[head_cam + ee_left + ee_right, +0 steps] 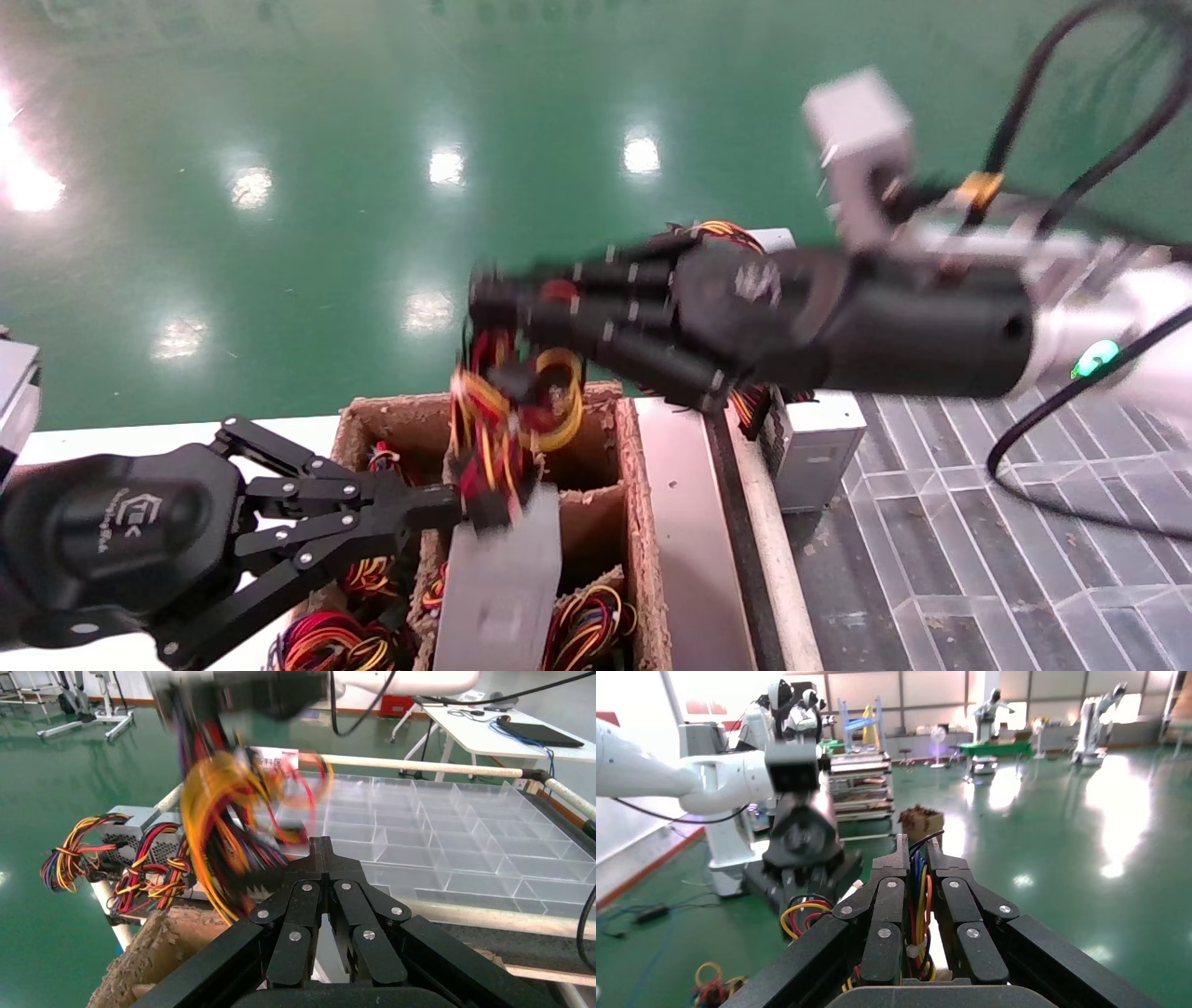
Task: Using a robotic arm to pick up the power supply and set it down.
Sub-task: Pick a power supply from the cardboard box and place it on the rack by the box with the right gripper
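My right gripper [482, 306] reaches in from the right and is shut on the wire bundle [507, 410] of the power supply [503, 582]. The silver box hangs tilted below its wires, over the cardboard box [643, 522]. In the right wrist view the coloured wires [916, 896] sit squeezed between the fingers of the right gripper [914, 846]. The left gripper [449, 508] is shut and empty, its tip just left of the hanging box. In the left wrist view the left gripper [321, 850] points past the blurred wire bundle [218, 818].
More wire bundles [326, 643] lie inside the cardboard box. Another power supply [810, 447] stands right of the metal rail [684, 522], and two more [133, 829] show in the left wrist view. A clear divided tray [978, 540] fills the right side. Green floor lies beyond.
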Controlling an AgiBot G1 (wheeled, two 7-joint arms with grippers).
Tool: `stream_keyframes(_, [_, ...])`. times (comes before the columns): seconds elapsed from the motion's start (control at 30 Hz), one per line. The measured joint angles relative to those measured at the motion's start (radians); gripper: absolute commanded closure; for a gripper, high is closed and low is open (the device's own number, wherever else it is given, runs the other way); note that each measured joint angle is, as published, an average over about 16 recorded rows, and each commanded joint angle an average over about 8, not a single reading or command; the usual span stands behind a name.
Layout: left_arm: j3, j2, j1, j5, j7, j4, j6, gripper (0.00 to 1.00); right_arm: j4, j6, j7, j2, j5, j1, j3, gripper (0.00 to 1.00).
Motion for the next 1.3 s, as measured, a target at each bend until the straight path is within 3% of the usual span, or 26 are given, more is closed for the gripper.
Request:
stream_keyframes(0.23, [0.0,0.0,0.0,0.0,0.0,0.0,0.0,1.0,0.047,0.004,0.007,0.067,0.02,0.067,0.021,1.0])
stream_keyframes(0.5, [0.0,0.0,0.0,0.0,0.0,0.0,0.0,1.0,0.16,0.031,0.043,0.209,0.026,0.117,0.037,1.0])
stream_keyframes(1.03, [0.0,0.0,0.0,0.0,0.0,0.0,0.0,1.0,0.547,0.206,0.156,0.639,0.064,0.089,0.049,1.0])
stream_keyframes(1.3, [0.0,0.0,0.0,0.0,0.0,0.0,0.0,1.0,0.667,0.286,0.148,0.827,0.115,0.024,0.015,1.0])
